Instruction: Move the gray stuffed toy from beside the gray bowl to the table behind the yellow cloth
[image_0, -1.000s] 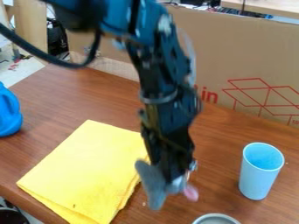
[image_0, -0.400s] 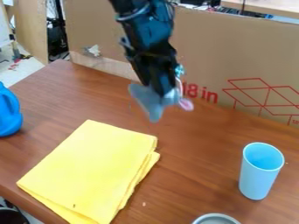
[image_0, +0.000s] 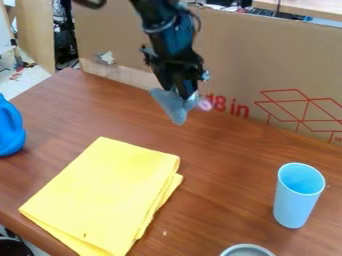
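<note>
In the camera view there is one gripper (image_0: 185, 94), one grey-blue soft thing (image_0: 171, 106), one folded yellow cloth (image_0: 100, 195), one light blue cup (image_0: 294, 202), one bright blue container (image_0: 9, 129) and one round grey rim (image_0: 248, 248); the gripper hangs over the far middle part of the tabletop (image_0: 227, 150), in front of the cardboard (image_0: 280, 60), and pinches the soft thing between its fingers; the soft thing is at the gripper's lower end, its larger grey-blue part showing to the left of and below the fingertips, a small pink end (image_0: 205, 104) jutting out to the right; the larger part tapers to a tip that points down, and its long axis slants steeply from upper left to lower right; the cloth lies flat at the near left, well apart from the soft thing, its folded layers showing along its right edge; the cup stands upright at the right, its open mouth up; the rim is at the near edge of the view, left of the cup; the container, cut off by the view's left edge, is left of the cloth and farther back.
</note>
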